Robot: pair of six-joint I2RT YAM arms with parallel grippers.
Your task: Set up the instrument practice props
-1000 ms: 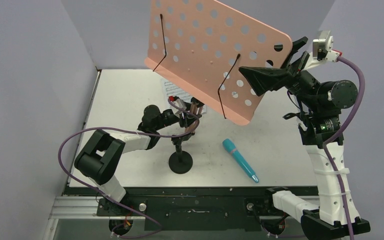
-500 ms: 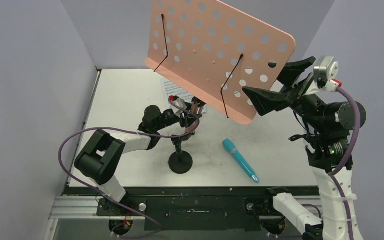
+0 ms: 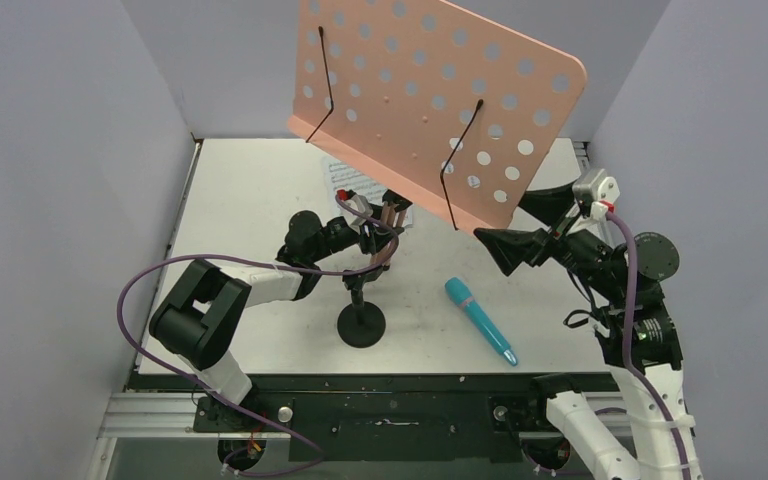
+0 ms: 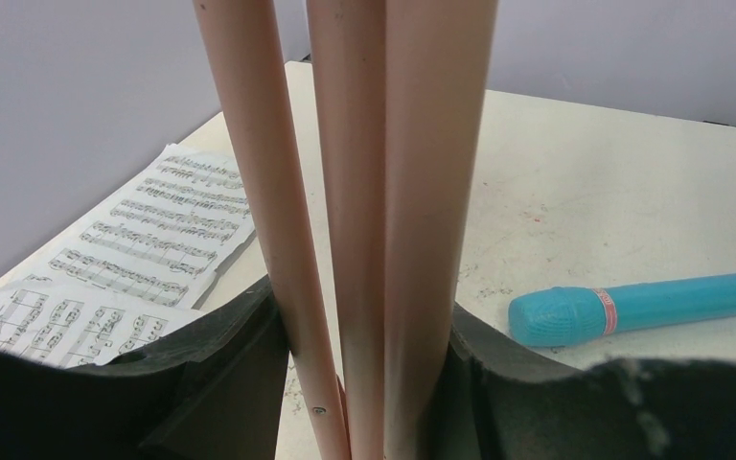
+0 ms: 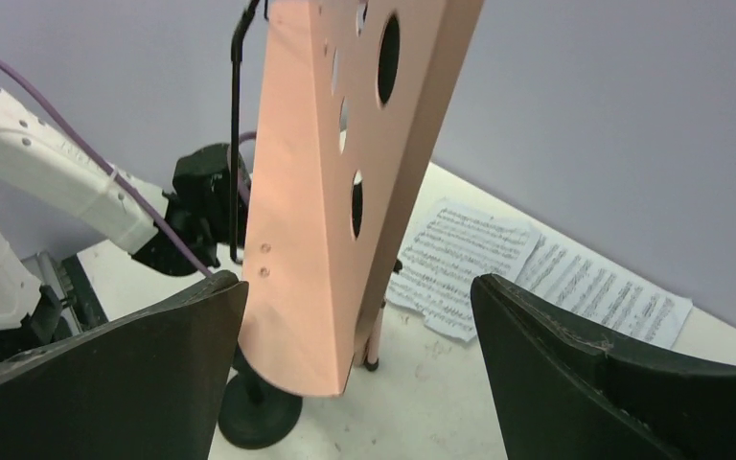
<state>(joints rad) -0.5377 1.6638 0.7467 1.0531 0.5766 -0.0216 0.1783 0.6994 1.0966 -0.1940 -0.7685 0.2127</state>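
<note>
At table [image 3: 250,190] centre, the left gripper [image 3: 380,235] clamps the leg tubes of the pink music stand [image 3: 430,100]; the right gripper [image 3: 502,222] gapes open beside its desk. The teal microphone [image 3: 480,320] lies right of the black mic stand [image 3: 361,322].

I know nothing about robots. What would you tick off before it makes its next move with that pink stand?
1. Left claw grips the music stand by its legs: ok.
2. Right claw open, not clamping the desk: ok, the desk edge sits between its jaws, ungripped.
3. Legs spread out: not ok, bundled together.
4. Sheet-music pages on the desk: not ok, flat on the table.
5. Microphone in the mic stand: not ok, lying beside it.
</note>
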